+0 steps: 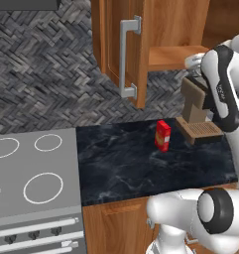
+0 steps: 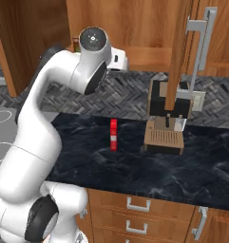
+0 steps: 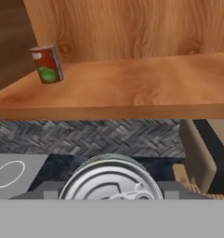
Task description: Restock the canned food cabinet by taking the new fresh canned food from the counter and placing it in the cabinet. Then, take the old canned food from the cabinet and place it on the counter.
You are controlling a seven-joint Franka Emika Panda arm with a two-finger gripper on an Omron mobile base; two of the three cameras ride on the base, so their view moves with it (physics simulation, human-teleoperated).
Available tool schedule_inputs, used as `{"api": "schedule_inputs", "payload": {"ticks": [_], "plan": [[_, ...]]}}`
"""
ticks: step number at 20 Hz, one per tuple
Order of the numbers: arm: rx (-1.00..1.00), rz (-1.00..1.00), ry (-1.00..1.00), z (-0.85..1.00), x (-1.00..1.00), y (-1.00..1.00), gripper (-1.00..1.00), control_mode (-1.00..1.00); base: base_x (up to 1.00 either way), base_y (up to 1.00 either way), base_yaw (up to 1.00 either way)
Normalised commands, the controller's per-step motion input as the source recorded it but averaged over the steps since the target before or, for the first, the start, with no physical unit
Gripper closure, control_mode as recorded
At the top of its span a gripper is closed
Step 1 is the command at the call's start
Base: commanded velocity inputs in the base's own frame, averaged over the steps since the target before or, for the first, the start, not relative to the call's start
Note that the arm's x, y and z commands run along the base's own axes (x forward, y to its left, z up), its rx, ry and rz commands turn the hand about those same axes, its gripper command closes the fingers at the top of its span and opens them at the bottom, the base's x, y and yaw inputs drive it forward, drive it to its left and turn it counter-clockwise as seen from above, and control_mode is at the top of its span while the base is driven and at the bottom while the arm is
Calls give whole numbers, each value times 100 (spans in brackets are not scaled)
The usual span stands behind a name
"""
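No lettering can be read with certainty anywhere. The old canned food, standing at the upper left of the hand view on the cabinet shelf, carries a red label with a green patch and a few pale letter-like marks near its top rim, too blurred to make out. The red carton near the middle of the left base view, on the counter, shows pale patches but no legible words.

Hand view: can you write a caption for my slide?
Tin held up near the cabinet shelf where the old can stands.
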Motion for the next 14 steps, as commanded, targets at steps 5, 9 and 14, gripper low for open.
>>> {"api": "schedule_inputs", "payload": {"ticks": [5, 9, 14], "plan": [[-1, -7, 9, 33, 81, 0, 100, -100, 0, 0, 0], [-10, -2, 0, -18, 81, 0, 100, -100, 0, 0, 0], [-12, 0, 0, -38, 76, 0, 100, -100, 0, 0, 0]]}}
